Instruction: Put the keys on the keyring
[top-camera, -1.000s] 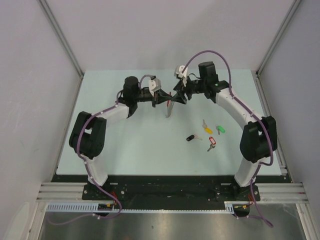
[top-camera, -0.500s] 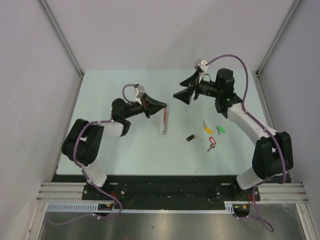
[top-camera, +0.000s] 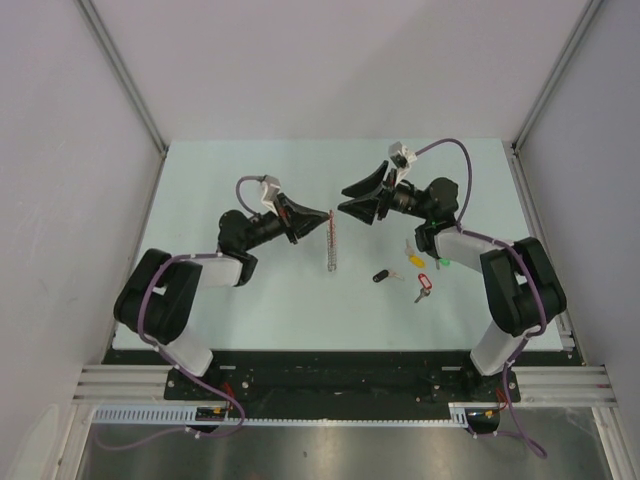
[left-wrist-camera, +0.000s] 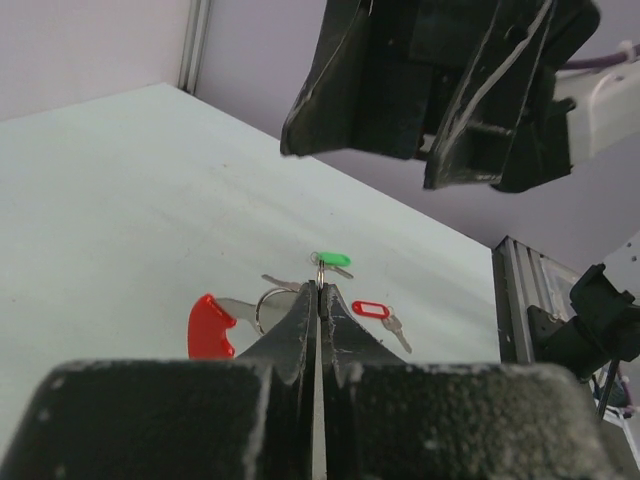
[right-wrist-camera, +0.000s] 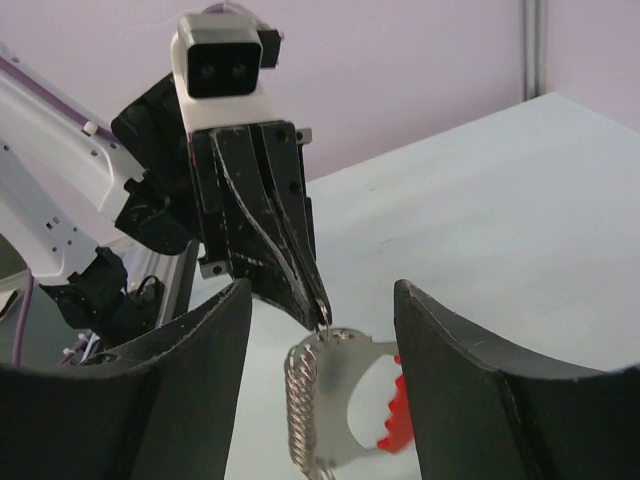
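My left gripper (top-camera: 325, 214) is shut on the top small ring of the keyring (top-camera: 331, 245), which hangs below it over the table. In the right wrist view the keyring (right-wrist-camera: 330, 410) shows its silver coil on the left and its red arc (right-wrist-camera: 400, 420) on the right. My right gripper (top-camera: 343, 198) is open and holds nothing; it faces the left fingertips from just to their right, and in its own view its gripper (right-wrist-camera: 322, 292) frames them. The keys lie on the table: yellow (top-camera: 410, 250), green (top-camera: 441, 263), red (top-camera: 422, 283) and black (top-camera: 381, 276).
The pale green table (top-camera: 220, 310) is bounded by grey walls and metal rails (top-camera: 540, 230) on the right. The keys lie close under the right forearm. In the left wrist view the right gripper (left-wrist-camera: 430, 90) fills the upper part, with the green key (left-wrist-camera: 333, 259) beyond my shut jaws.
The left gripper has drawn back toward me, carrying the keyring. The right gripper pulled away to the right, then swung back to face the left fingertips.
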